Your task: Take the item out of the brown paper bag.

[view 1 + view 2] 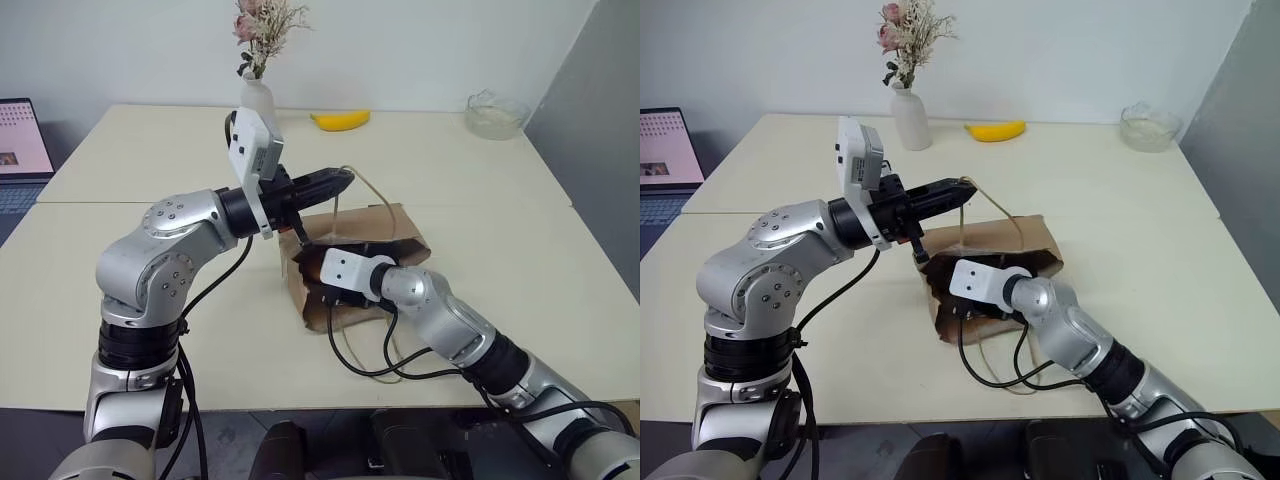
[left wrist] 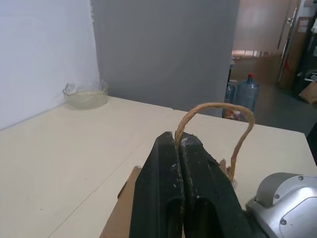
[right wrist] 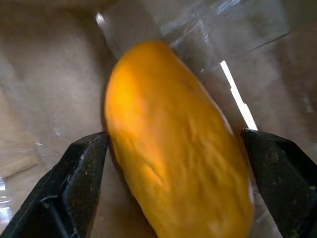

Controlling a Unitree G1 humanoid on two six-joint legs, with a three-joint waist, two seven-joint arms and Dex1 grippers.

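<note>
Cream tabletop (image 1: 520,260) carries creased brown paper bag (image 1: 400,228). Left gripper (image 2: 179,141) jaws pinch tan cord handle (image 2: 218,106), lifting the mouth. Right gripper (image 3: 173,144) jaws wide, bracketing rounded orange-yellow item (image 3: 173,144) inside the bag. Advice: centre jaws, close gently, withdraw along opening.

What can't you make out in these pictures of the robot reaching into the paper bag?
- Right end effector: in the head views its fingers are hidden inside the brown paper bag.
- Orange item: its lower end is cut off by the right wrist view's edge; in the head views the bag hides it.
- Laptop: cut off by the left edge, screen too small to read.
</note>
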